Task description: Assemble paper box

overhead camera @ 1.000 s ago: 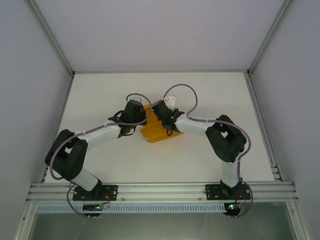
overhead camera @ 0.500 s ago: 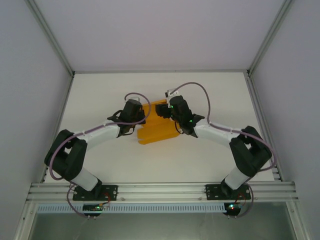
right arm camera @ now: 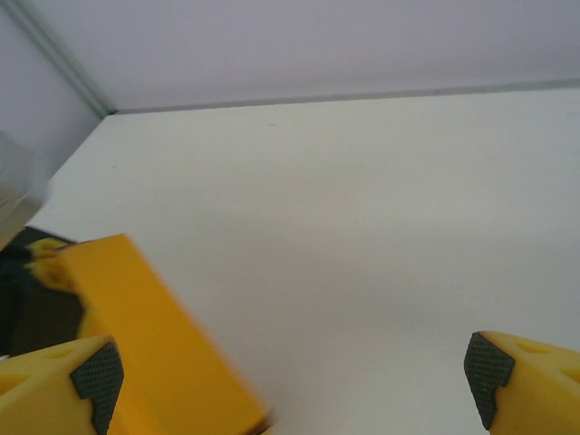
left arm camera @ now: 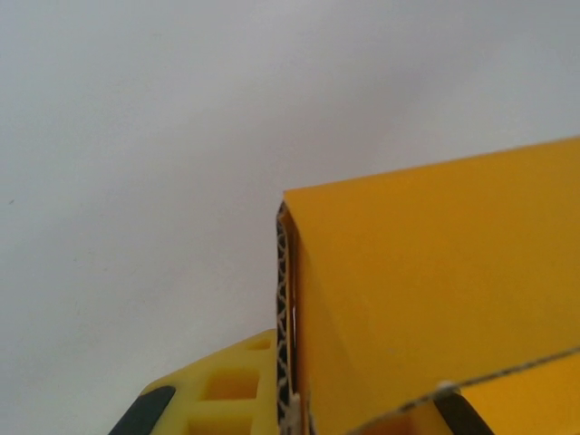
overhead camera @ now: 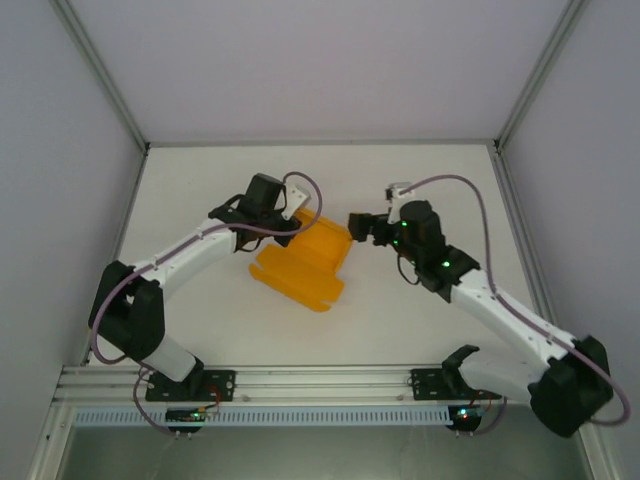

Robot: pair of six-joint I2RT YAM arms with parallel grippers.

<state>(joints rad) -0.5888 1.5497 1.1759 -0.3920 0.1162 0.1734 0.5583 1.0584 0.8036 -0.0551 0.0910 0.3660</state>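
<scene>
The paper box (overhead camera: 305, 265) is a partly folded orange-yellow card sheet held up over mid-table, one panel raised at its far side. My left gripper (overhead camera: 283, 217) is at the sheet's far left corner and shut on it. In the left wrist view the corrugated edge of the paper box (left arm camera: 286, 308) runs up between the yellow fingers (left arm camera: 222, 399), and a broad orange panel fills the right side. My right gripper (overhead camera: 357, 224) hovers just right of the sheet, apart from it. In the right wrist view it stands wide open (right arm camera: 290, 372), with the paper box (right arm camera: 145, 335) beside its left pad (right arm camera: 95, 372).
The white table (overhead camera: 430, 190) is walled by grey panels with an aluminium frame. A metal rail (overhead camera: 320, 380) runs along the near edge by the arm bases. Purple cables loop above both wrists.
My right gripper has let go of the card and swung away to the right. The sheet has spread out lower and flatter toward the near left. The left gripper still holds it.
</scene>
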